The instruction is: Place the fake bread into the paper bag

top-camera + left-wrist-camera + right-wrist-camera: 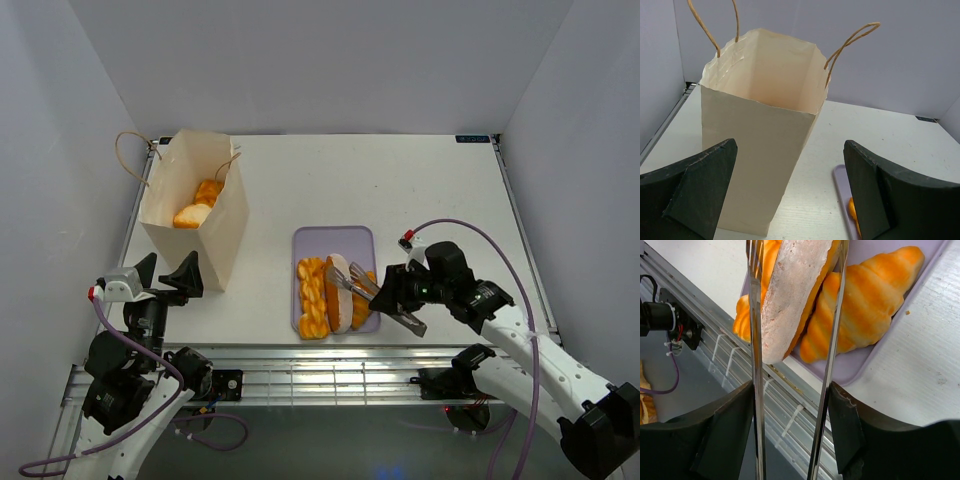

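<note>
Two pastries (198, 205) of the fake bread lie inside the paper bag (760, 150), which stands upright on the worktop (900, 140) just beyond my left fingers (700, 190); these are spread wide and empty. My right fingers (725, 440) clamp the metal tongs (756, 340), whose blades straddle an oval loaf (790, 290) just ahead. It touches a croissant (860, 305) on the lilac tray (860, 367).

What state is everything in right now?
paper bag: upright, open, two pastries inside.
left claw: open, empty, facing the bag.
right claw: shut on tongs.
oval loaf: on edge, between the tongs.
croissant: lying in tray.
braided loaf: lying in tray.
</note>
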Motion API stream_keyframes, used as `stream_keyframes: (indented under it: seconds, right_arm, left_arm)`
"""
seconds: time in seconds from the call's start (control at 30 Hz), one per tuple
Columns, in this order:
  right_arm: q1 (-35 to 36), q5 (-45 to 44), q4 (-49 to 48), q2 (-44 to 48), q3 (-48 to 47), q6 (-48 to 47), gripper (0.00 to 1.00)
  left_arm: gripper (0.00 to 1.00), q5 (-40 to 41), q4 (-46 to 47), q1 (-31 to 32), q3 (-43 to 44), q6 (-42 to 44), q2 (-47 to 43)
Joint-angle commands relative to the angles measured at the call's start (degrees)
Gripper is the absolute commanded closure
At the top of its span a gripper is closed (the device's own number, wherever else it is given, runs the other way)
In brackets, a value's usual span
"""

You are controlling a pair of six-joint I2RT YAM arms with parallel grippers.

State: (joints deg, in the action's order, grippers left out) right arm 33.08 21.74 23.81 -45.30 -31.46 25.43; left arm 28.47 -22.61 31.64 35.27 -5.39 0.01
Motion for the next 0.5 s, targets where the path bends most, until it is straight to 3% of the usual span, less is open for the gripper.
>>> stream_keyframes:
  seconds: [0.0,0.23,0.47]
  right_arm:
    - [0.23,1.64,-3.69,-1.28,0.09,0.5,0.37]
    - [0.23,1.82,-5.97,-3.48,1.67,0.32,0.4]
    - [0.23,1.56,-6.76,-4.27,0.44,0.5,0.55]
  left_arm:
    - [0.02,-0.87,0.11,0.18,-0.46,0.29,-3.53]
    - [0.02,-0.87,0.11,0.18,-0.46,0.29,-3.79]
    - [0.02,-0.78,0.11,0.18,-0.46,0.29,-3.88]
